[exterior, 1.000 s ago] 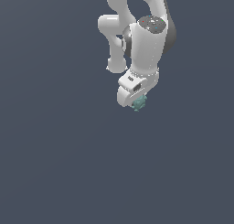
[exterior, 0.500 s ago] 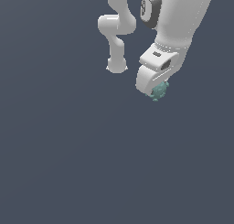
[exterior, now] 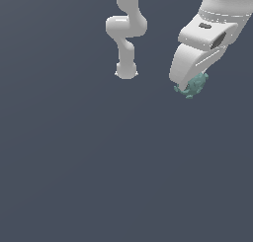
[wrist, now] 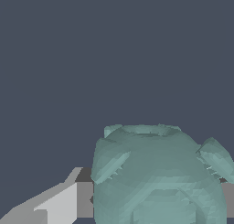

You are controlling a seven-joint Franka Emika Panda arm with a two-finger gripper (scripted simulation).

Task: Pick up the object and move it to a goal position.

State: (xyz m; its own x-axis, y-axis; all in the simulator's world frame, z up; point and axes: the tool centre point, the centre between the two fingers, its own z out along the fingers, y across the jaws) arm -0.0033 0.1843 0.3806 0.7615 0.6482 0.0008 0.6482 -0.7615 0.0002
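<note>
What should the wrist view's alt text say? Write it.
A pale teal-green, lumpy, bumpy-surfaced blob fills the lower part of the frame, held by the white tool, with one grey-padded finger visible on each side of it. Behind is plain dark blue-grey background.

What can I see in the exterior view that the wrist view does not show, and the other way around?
Only the exterior view shows the white arm with its base, and the outside of the pincer. Only the wrist view shows the teal object from near, with its bumpy surface, and a grey finger on each side of it. Both show the object at the pincer against a plain dark grey background.
</note>
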